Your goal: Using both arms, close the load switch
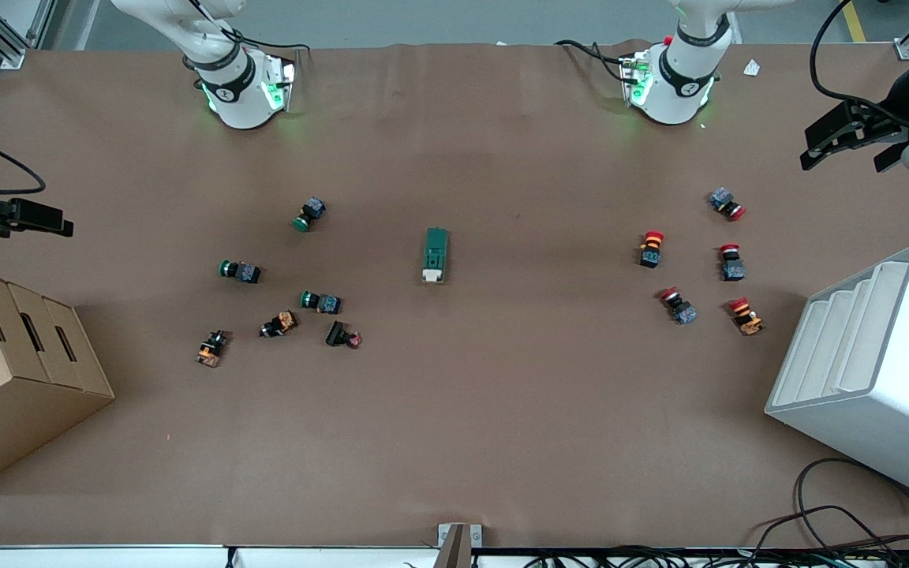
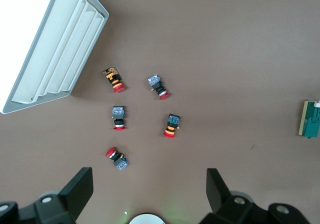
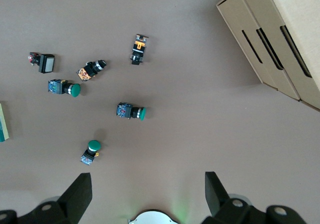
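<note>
Lying mid-table: load switch, dark green, its cream end toward the front camera, touched by nothing.
Toward the right arm's end: green-capped push-buttons, a cardboard box nearer the camera.
Toward the left arm's end: red-capped push-buttons, beside a white tray.
Right gripper: raised over its table end, fingers spread, grasping nothing.
Left gripper: raised over its table end, fingers spread, grasping nothing.

We saw matt brown paper on the table, a cardboard box, a smooth white plastic rack.
</note>
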